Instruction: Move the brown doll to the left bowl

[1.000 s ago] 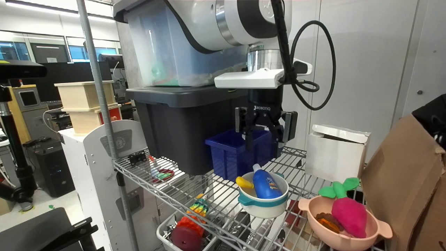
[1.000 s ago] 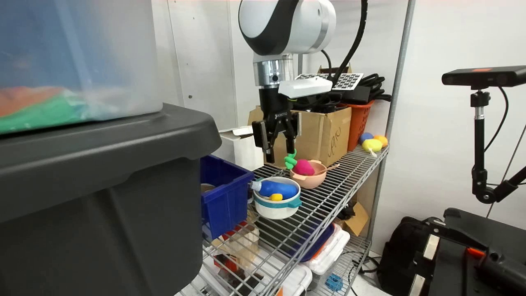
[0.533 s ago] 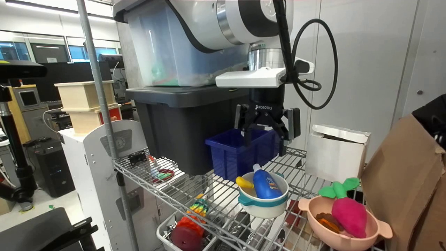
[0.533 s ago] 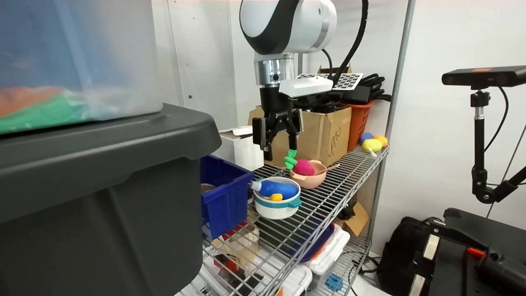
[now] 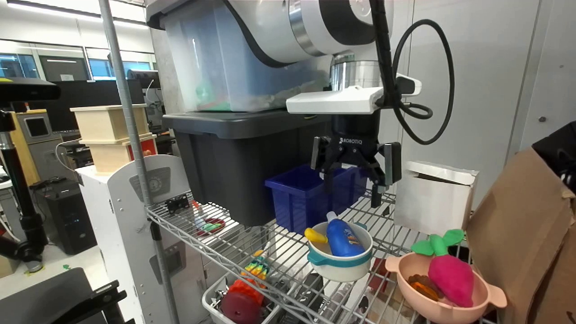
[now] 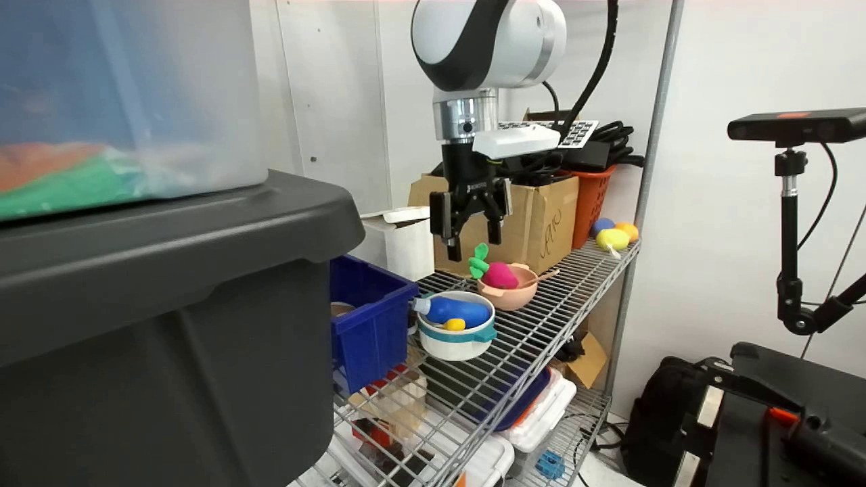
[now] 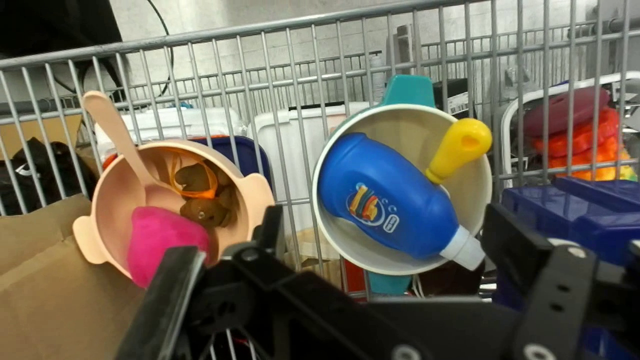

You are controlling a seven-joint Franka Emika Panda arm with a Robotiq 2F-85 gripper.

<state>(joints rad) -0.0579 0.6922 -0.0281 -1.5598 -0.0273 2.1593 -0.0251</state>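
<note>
Two rims below me: pink bowl [image 7: 112,200] and teal-banded bowl [image 7: 395,122], wire shelf [image 7: 250,30] showing between them. Brown doll [image 7: 207,210] lies in the pink bowl beside the magenta toy [image 7: 162,240]; cardboard [image 7: 65,280] right beside that bowl. Blue bin [image 6: 379,335] near the teal-banded bowl. My gripper [image 5: 353,191] hangs in open air above, jaws spread wide, holding nothing. Vs a second ago: shifted away from the bin toward the pink bowl's end, jaws wider; bowls unmoved.

We see a brown doll [image 7: 204,212] with orange on it, a magenta toy [image 5: 451,280] with green leaves and a plain salmon-pink bowl [image 5: 427,310]. The off-white bowl [image 5: 340,271] has a teal band; the blue bottle [image 7: 390,200], a multicoloured print. The tool [image 6: 474,247] is black. At a corner of the silver-grey wire shelf [image 7: 187,38] we find blue, yellow and orange round things [image 6: 612,239].
</note>
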